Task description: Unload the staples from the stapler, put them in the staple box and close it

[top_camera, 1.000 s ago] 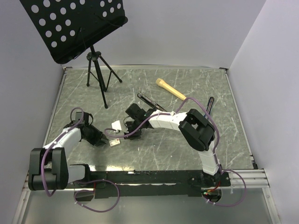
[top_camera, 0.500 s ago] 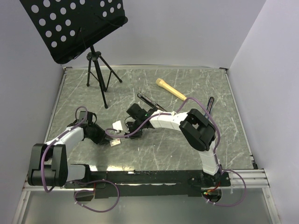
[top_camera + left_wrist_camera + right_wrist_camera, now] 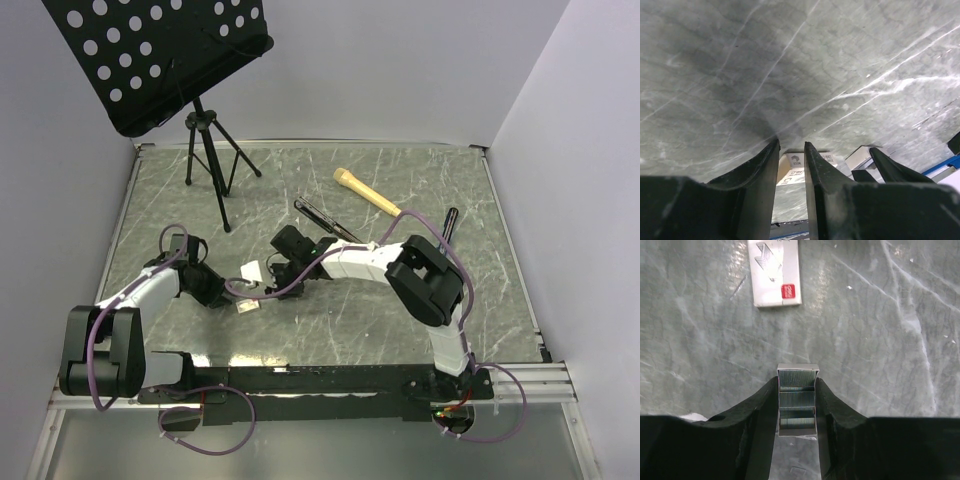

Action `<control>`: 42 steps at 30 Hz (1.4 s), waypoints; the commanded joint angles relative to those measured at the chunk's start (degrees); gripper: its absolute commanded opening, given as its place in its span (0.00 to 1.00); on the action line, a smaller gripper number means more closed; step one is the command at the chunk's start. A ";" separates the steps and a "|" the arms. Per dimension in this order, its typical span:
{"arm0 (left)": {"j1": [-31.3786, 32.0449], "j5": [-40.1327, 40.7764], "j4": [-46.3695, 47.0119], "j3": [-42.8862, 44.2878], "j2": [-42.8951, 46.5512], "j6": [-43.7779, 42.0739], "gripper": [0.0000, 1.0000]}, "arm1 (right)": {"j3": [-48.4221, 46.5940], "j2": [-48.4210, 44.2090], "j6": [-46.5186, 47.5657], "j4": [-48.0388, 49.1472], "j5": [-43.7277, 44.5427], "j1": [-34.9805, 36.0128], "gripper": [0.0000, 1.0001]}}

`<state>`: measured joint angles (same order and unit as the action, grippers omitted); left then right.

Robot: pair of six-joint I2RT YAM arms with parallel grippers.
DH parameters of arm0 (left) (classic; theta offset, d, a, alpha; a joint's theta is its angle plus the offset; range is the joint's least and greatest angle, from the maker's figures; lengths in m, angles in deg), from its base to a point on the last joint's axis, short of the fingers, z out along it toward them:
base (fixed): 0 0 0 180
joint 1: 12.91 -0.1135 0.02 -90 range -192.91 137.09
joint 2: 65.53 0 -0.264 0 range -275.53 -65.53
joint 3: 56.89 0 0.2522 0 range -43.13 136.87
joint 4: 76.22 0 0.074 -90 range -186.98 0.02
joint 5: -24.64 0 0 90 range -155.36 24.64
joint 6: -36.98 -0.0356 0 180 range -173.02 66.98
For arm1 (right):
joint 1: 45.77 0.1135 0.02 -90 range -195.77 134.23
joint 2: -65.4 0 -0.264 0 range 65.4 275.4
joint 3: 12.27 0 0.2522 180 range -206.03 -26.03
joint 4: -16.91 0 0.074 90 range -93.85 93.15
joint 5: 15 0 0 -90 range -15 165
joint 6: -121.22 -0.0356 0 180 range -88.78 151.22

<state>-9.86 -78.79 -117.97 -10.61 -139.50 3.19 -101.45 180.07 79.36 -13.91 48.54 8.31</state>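
The stapler (image 3: 325,219) lies slim and black on the marble table, just beyond my right gripper (image 3: 279,268). In the right wrist view my right gripper (image 3: 797,382) is shut on the staples (image 3: 797,396), several silvery-grey strips in a white-edged block, with a finger pressed against each side. My left gripper (image 3: 221,294) sits low on the table to the left. Its jaws (image 3: 791,146) stand a narrow gap apart with nothing between them. A small printed box (image 3: 795,168) lies just past its fingertips.
A white staple box with a red label (image 3: 775,272) lies ahead of the right gripper. A small box (image 3: 244,306) sits near the left gripper. A tan handle (image 3: 366,191), a pen (image 3: 450,222) and a music stand's tripod (image 3: 212,160) are farther back.
My left arm and its gripper have moved only slightly. My right gripper has hardly shifted.
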 commanded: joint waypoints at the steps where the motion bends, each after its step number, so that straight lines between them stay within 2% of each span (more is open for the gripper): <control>1: 0.12 1.04 -1.46 0.63 1.64 -0.75 0.32 | 0.54 -0.24 -1.64 -0.52 -0.26 1.90 0.36; 21: 0.12 -0.10 -1.02 -1.92 3.66 -0.75 0.31 | -4.12 3.36 -4.72 0.97 -0.26 3.92 0.36; 30: 0.38 -3.97 3.90 -2.81 1.38 0.13 0.30 | -4.12 3.36 -5.95 2.47 -0.09 3.83 0.36; 42: 0.73 -3.79 4.96 -1.75 1.03 -0.57 0.29 | -4.74 4.15 -7.44 2.82 -0.52 4.54 0.36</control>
<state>-9.45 -81.17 -114.45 -12.91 -137.93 3.19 -104.14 182.28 72.87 -12.27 48.85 11.85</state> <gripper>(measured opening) 0.297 0.390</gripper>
